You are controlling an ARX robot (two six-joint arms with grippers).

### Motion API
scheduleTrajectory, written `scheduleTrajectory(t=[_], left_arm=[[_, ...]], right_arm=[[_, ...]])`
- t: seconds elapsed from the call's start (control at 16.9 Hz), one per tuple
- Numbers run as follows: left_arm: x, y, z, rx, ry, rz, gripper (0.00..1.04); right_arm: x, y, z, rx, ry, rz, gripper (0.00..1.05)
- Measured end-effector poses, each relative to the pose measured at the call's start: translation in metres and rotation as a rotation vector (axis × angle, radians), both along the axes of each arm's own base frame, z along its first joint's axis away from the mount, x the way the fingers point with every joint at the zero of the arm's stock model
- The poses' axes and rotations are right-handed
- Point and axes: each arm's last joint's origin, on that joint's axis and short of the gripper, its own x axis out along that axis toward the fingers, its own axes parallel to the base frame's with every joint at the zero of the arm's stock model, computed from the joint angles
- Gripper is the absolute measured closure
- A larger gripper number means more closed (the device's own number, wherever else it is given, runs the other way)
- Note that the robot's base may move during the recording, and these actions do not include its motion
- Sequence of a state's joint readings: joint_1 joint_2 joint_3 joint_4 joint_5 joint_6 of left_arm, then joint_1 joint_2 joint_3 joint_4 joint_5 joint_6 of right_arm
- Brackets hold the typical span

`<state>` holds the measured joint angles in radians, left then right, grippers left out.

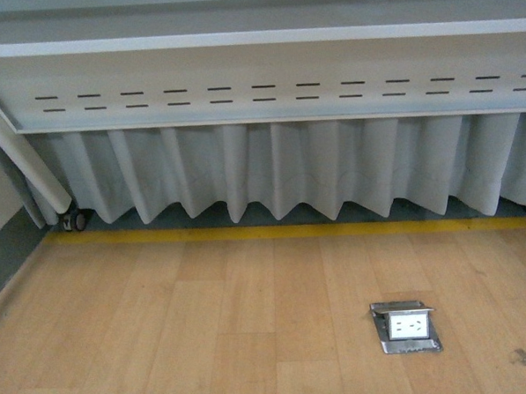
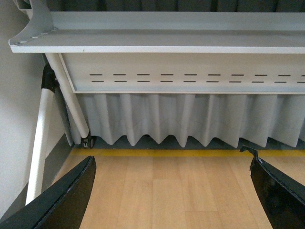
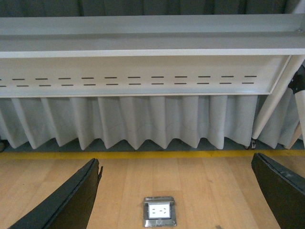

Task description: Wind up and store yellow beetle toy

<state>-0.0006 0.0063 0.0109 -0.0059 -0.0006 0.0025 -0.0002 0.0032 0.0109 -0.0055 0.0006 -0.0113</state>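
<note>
Both grippers hang with jaws spread wide, holding nothing: the left gripper [image 2: 171, 191] and the right gripper [image 3: 176, 191] above a wooden floor [image 1: 208, 323]. A floor socket [image 1: 406, 327] lies near a yellow line [image 1: 247, 232], with a pleated curtain [image 1: 270, 170] beyond. The yellow beetle toy is nowhere in view.

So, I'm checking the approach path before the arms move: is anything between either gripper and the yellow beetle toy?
That can't be judged: the toy shows in no view. Both the left gripper and the right gripper are open over bare wooden floor, with only a floor socket nearby.
</note>
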Motion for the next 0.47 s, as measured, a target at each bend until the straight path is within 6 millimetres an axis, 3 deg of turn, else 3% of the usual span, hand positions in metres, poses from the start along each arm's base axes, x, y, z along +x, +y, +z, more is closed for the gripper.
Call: scheduleTrajectory(t=[0.47], left_arm=[[0.0,0.0,0.0,0.0,0.0,0.0,0.07]], right_arm=[[0.0,0.0,0.0001,0.0,-0.001,0.0,0.07]])
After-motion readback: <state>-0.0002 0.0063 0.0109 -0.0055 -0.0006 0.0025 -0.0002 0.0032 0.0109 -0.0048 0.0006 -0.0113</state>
